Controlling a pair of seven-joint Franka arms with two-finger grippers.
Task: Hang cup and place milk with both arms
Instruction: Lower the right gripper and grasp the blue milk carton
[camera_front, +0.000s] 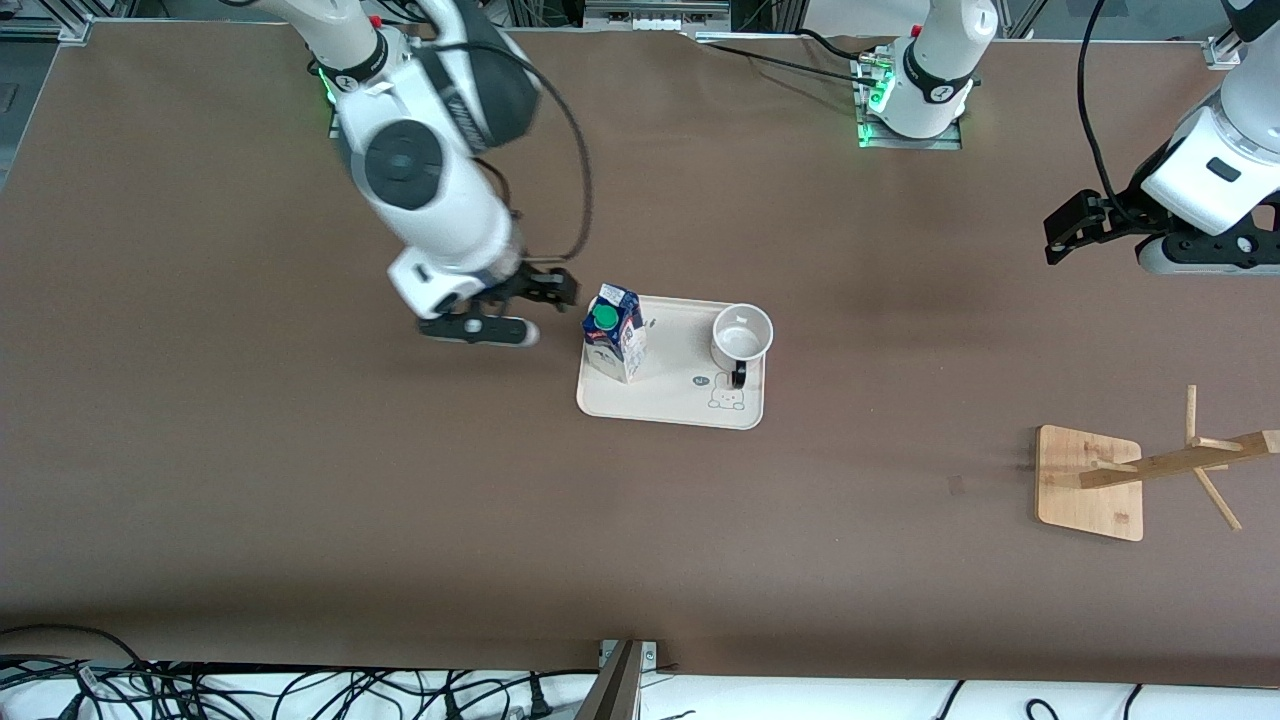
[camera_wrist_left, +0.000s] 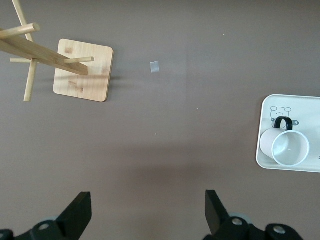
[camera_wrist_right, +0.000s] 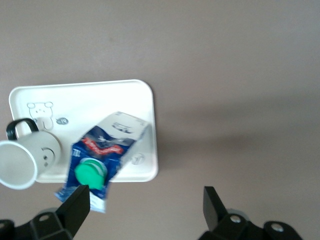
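The milk (camera_front: 614, 333), a blue-topped carton with a green cap, stands on a cream tray (camera_front: 670, 405) at the end toward the right arm. The cup (camera_front: 742, 335) stands upright on the same tray, at the end toward the left arm, its black handle toward the front camera. My right gripper (camera_front: 556, 288) is open and empty, just beside the milk and off the tray's edge. In the right wrist view the milk (camera_wrist_right: 107, 150) lies next to one fingertip of the gripper (camera_wrist_right: 145, 205); the cup (camera_wrist_right: 22, 160) is there too. My left gripper (camera_front: 1062, 235) is open and empty over bare table.
A wooden mug rack with a square base (camera_front: 1090, 483) and pegged post (camera_front: 1180, 460) stands toward the left arm's end, nearer the front camera. It shows in the left wrist view (camera_wrist_left: 82, 75) with the cup (camera_wrist_left: 287, 145) and my open left gripper (camera_wrist_left: 147, 207).
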